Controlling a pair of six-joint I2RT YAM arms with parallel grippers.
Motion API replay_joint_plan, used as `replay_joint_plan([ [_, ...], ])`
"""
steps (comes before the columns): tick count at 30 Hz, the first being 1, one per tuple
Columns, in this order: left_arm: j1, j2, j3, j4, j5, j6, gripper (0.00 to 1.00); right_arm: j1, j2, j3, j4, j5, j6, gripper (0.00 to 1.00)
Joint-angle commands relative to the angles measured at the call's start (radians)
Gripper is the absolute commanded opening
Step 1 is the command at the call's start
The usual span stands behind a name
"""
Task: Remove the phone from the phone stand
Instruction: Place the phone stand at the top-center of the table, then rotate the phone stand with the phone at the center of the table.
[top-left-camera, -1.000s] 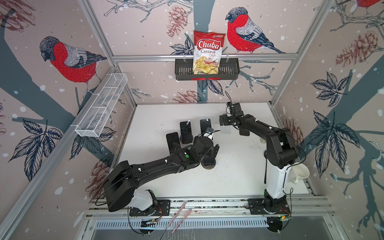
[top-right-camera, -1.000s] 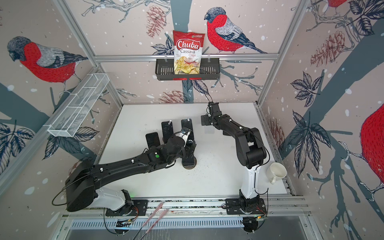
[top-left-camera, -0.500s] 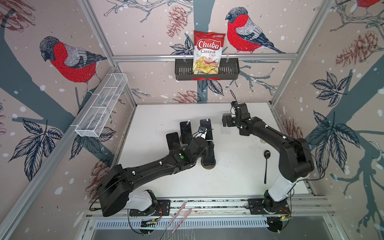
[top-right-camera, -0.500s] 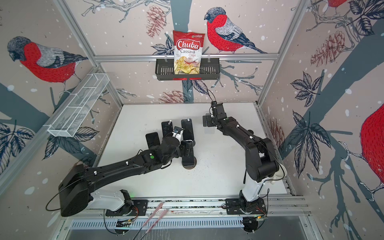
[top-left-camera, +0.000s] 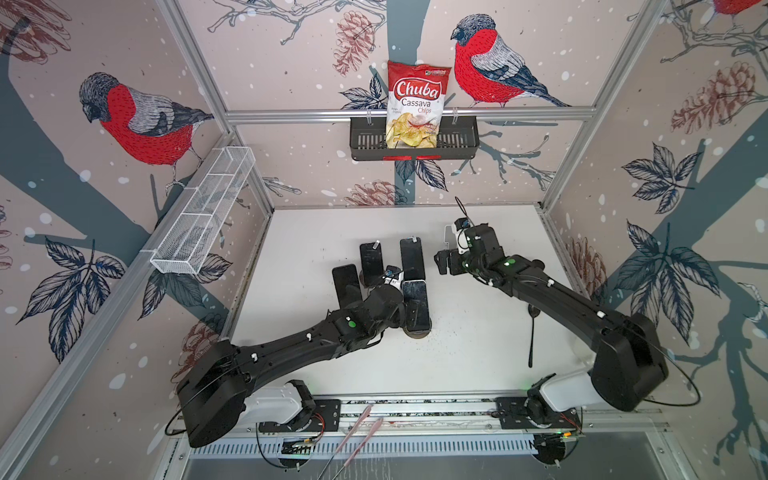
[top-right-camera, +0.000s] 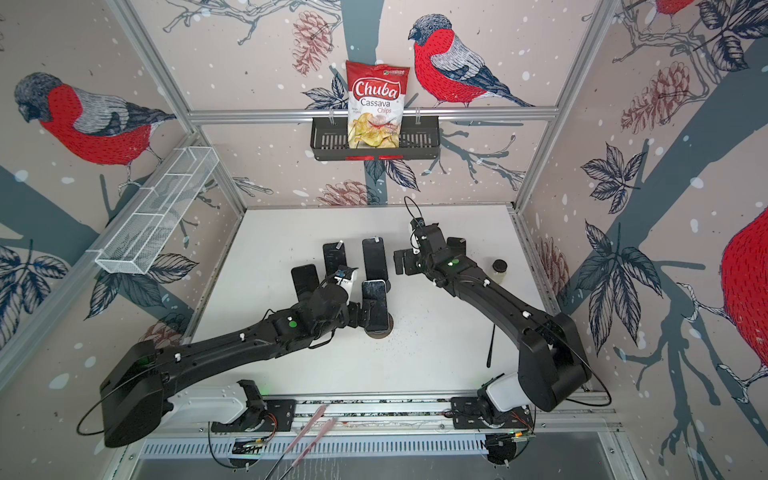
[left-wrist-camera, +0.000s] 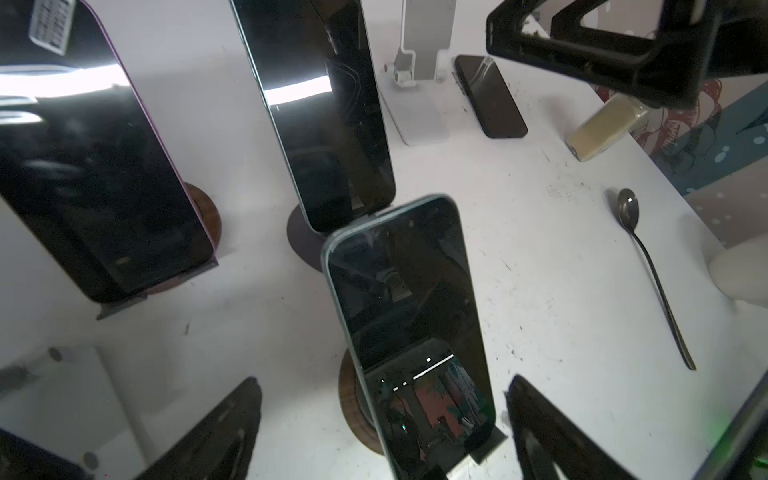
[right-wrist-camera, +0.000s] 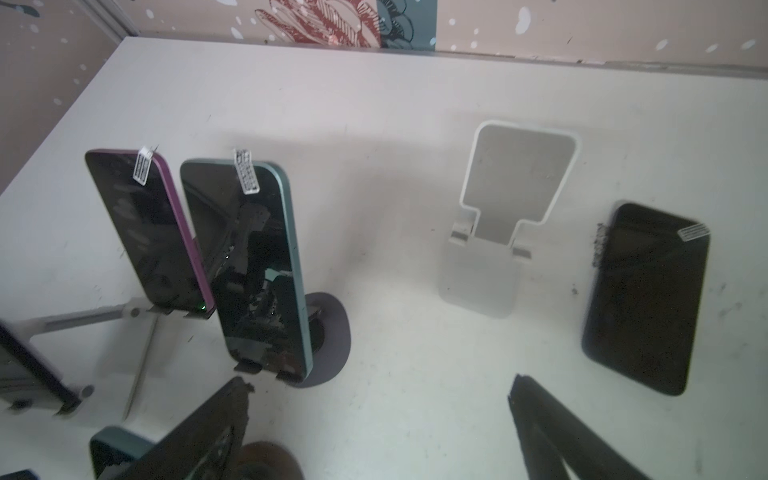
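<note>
Three phones lean back on stands in a loose row: a dark one (top-left-camera: 346, 282), a purple-edged one (top-left-camera: 371, 257) and a teal one (top-left-camera: 411, 257). Each is propped on a small lip at its foot, so its weight rests there and on the backrest. Just beside the teal one, nearer the robot, stands the front phone (left-wrist-camera: 409, 328). It is tilted the same way on a stand (left-wrist-camera: 353, 409) with a round wooden base, and it looks like the one to be lifted out.

Further right an empty white stand (right-wrist-camera: 513, 187) sits on the desk (top-left-camera: 478, 353). A flat phone (right-wrist-camera: 648, 299) lies beside it, probably one already taken off. A spoon (top-left-camera: 532, 332) lies well apart to the right.

The left arm reaches low and long across the desk, its wrist level with the front phone's lower half. The left pincer (left-wrist-camera: 381, 386) is spread wide, one finger on each side of the phone with a gap on both sides, and grips nothing. That brackets the phone's long edges for a squeeze and an upward slide clear of the lip.

The right arm is bent at the elbow and raised over the empty stand. Its right pincer (right-wrist-camera: 380, 382) is wide open and empty, pointing down at bare desk, out of the left arm's way.
</note>
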Motion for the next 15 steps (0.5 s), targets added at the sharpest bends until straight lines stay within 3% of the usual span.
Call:
replay_joint_plan([
  [1,0.003,-0.024,-0.03,-0.036,0.059,-0.02,0.92,0.018,-0.031,-0.037,-0.007,-0.057,0.036,0.98],
  [15,0.002,-0.125,-0.182,0.089,0.093,-0.09,0.91,0.205,-0.094,-0.139,0.023,-0.025,0.114,1.0],
])
